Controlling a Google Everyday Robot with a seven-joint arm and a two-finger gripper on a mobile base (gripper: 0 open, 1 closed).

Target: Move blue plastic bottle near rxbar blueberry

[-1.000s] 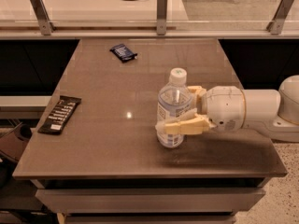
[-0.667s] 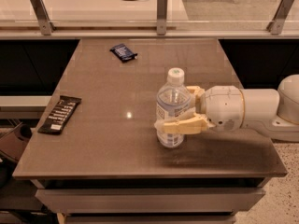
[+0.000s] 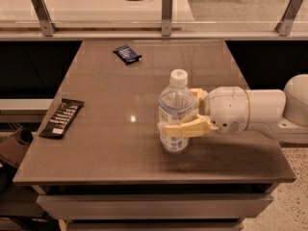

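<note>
The blue plastic bottle (image 3: 176, 113) stands upright on the brown table (image 3: 115, 143), right of the middle, with its white cap on top. My gripper (image 3: 179, 115) reaches in from the right, its cream fingers (image 3: 185, 128) closed around the bottle's middle at the label. The bottle's base seems to rest on the tabletop. The rxbar blueberry (image 3: 127, 54) is a small dark blue wrapper lying flat near the table's far edge, left of and well beyond the bottle.
A longer black bar wrapper with white text (image 3: 62, 118) lies at the table's left edge. A metal rail with posts (image 3: 166, 13) runs behind the table's far edge. My white arm (image 3: 255, 110) stretches over the table's right side.
</note>
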